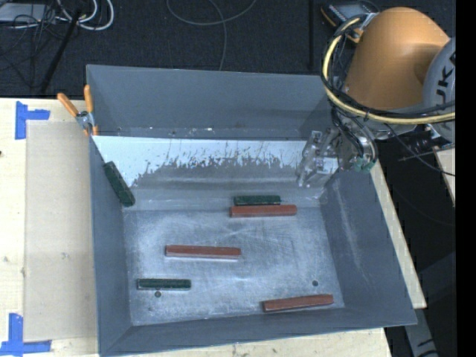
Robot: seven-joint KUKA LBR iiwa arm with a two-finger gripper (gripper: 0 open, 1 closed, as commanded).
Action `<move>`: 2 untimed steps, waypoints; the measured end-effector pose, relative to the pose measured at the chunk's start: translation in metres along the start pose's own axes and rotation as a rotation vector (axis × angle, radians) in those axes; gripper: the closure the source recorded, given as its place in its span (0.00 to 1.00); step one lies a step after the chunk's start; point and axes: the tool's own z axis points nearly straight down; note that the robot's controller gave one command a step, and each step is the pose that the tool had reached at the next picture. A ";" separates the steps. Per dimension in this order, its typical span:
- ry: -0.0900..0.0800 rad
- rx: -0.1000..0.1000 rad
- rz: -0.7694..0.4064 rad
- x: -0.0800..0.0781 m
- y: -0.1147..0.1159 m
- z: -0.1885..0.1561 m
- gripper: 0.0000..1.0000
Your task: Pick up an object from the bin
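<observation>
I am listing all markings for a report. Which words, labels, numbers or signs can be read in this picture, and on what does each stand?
"UK": dark letters, cut off at the picture's edge, on the light part of the arm beside its orange cover.
Nothing readable stands on the bin, the flat bars in it or the gripper.

At 2 o'clock: orange domed cover [390, 54], ringed by black and yellow cables [335, 88]; grey metal gripper [314, 171] (white lettered link [442, 69], 3 o'clock).
</observation>
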 end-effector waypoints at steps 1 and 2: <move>0.010 0.000 0.019 0.043 0.031 0.118 0.00; 0.004 0.000 0.019 0.041 0.031 0.115 0.00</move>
